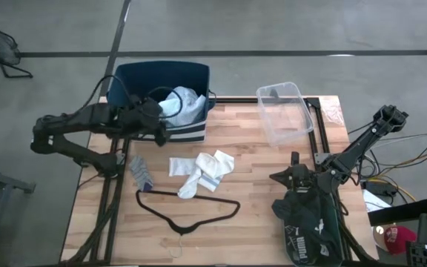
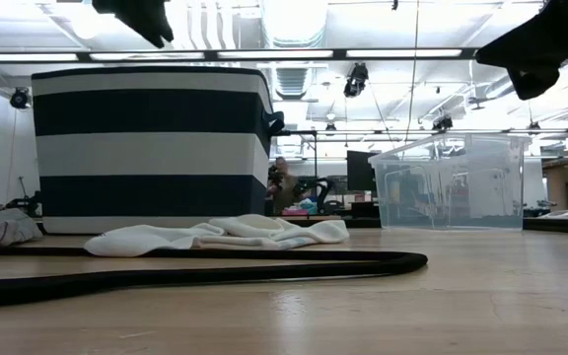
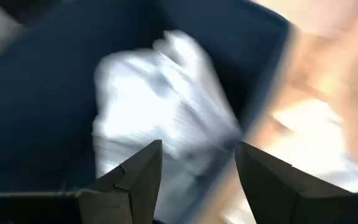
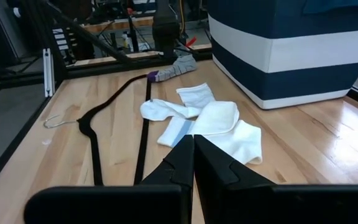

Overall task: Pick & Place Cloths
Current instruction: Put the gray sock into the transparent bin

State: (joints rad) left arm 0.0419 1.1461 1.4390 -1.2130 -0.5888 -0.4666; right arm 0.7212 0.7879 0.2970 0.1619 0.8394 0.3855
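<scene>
Pale-blue shirt lies in the striped bin; left gripper above it, jaws apart, empty. Right gripper closed, empty, near white cloths.

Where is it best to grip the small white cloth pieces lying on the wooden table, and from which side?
Probably from straight above, pinching the raised fold near the middle of the small white cloth pieces; they lie flat and limp, so the edges offer little to catch.

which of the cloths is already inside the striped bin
The pale-blue shirt, bunched in the bin under the open left end effector. The white socks and grey sock lie on the table.
</scene>
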